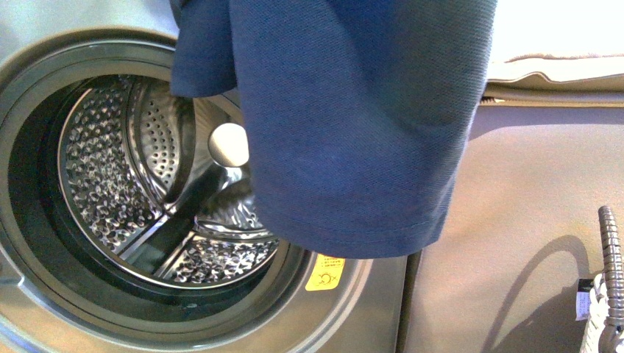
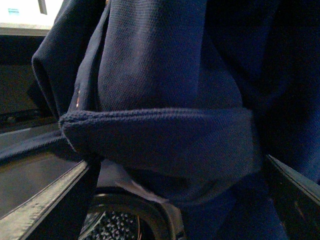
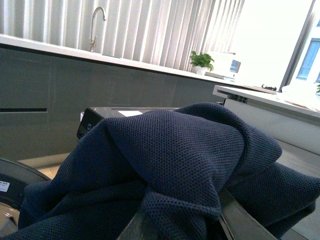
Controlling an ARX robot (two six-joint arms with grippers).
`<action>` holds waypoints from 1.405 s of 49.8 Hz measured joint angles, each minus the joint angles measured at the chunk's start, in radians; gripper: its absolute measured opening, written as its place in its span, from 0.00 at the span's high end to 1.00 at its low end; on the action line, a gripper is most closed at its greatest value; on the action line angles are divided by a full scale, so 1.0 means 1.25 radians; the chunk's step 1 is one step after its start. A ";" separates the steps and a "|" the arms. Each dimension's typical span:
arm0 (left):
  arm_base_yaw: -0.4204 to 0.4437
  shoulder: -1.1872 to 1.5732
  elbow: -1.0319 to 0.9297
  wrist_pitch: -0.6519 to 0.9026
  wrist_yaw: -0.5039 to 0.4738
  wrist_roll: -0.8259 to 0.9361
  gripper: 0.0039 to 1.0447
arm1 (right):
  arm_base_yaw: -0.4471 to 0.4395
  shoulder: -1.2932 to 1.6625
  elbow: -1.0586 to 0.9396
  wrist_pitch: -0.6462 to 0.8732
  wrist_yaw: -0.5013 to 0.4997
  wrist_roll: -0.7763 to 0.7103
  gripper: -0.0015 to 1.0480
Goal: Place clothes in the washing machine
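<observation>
At 1 o'clock over the washing machine [image 1: 44,309] mouth | clothes [image 1: 353,125] hang: likely soft, light, limp knit | best grasped at bunched folds | left gripper [image 2: 170,200], right gripper [image 3: 185,225]: cloth-covered, closure cannot be told

The navy clothes [image 2: 165,75] fill most of the view, with a folded hem spanning the gap between the claw [image 2: 177,167] fingers [image 2: 45,210]. Beneath, the machine's round rim and the perforated drum [image 2: 117,225] show.
</observation>
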 joint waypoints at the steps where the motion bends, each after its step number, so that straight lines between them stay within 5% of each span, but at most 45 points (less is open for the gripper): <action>1: -0.002 0.011 0.009 0.006 0.004 0.000 0.06 | 0.000 0.000 0.000 0.000 0.000 0.000 0.89; 16: -0.017 0.114 0.100 0.089 0.122 -0.020 0.06 | 0.000 0.000 0.000 0.000 0.000 0.000 0.89; 25: -0.122 0.088 0.061 0.242 0.327 -0.164 0.06 | 0.000 0.000 0.000 0.000 0.000 0.000 0.89; 29: -0.162 0.076 0.045 0.264 0.337 -0.190 0.06 | 0.000 0.000 0.000 0.000 0.000 0.000 0.89; 36: -0.250 0.089 0.069 0.101 0.186 -0.107 0.06 | 0.000 0.000 0.000 0.000 0.000 0.000 0.89; 48: -0.344 0.164 0.129 -0.001 -0.103 0.036 0.06 | -0.001 0.000 0.000 0.001 0.003 0.000 0.89; 70: -0.426 0.168 0.189 -0.040 -0.262 0.062 0.06 | -0.001 0.000 0.000 0.002 0.003 0.000 0.89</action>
